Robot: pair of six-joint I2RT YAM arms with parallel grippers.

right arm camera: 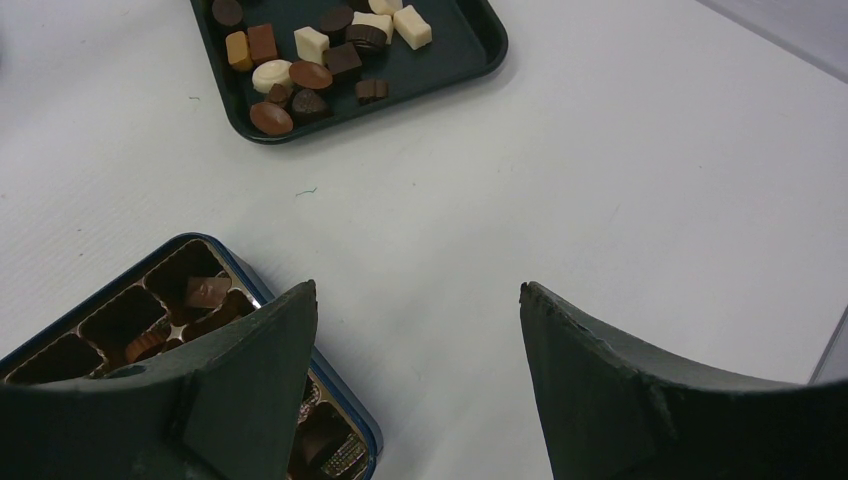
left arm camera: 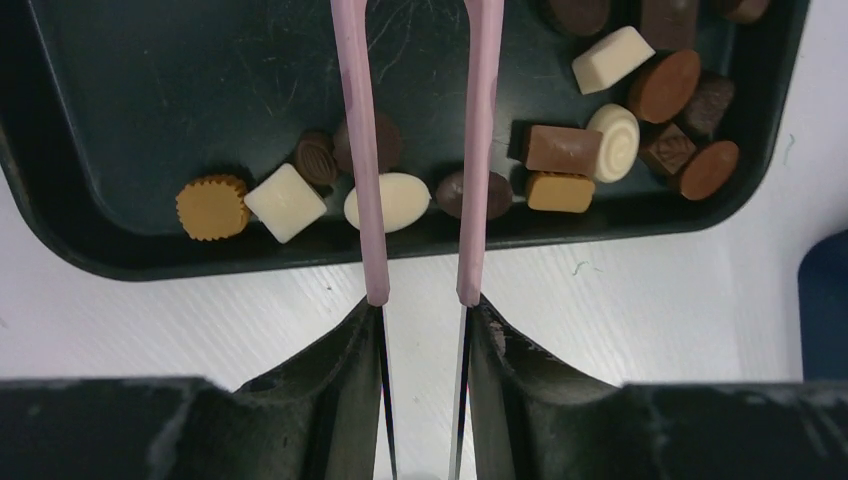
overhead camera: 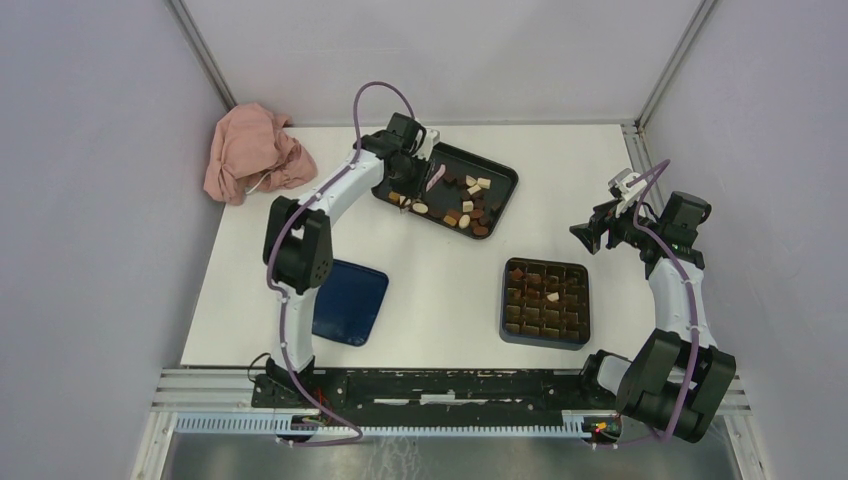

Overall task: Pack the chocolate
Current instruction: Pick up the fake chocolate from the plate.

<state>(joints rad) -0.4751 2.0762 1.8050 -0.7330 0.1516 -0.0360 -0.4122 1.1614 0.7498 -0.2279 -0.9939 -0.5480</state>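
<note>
The left arm (overhead camera: 330, 195) rises from its base at the near edge of the worktop (overhead camera: 450, 300), folds at a raised elbow, and stretches its forearm away towards the far edge, left of the middle. Its wrist tips downward. The left tool (left arm camera: 420, 303) is partly closed, its two jaws pressed from outside against the two arms of the pink tongs (left arm camera: 356, 150), which run out from between the fingertips.

The right arm (overhead camera: 675, 290) stands up from the near right corner along the right edge. Its wrist turns left, towards the middle of the worktop. The right tool (right arm camera: 418, 290) hangs above the surface with jaws spread wide and nothing between them.
</note>
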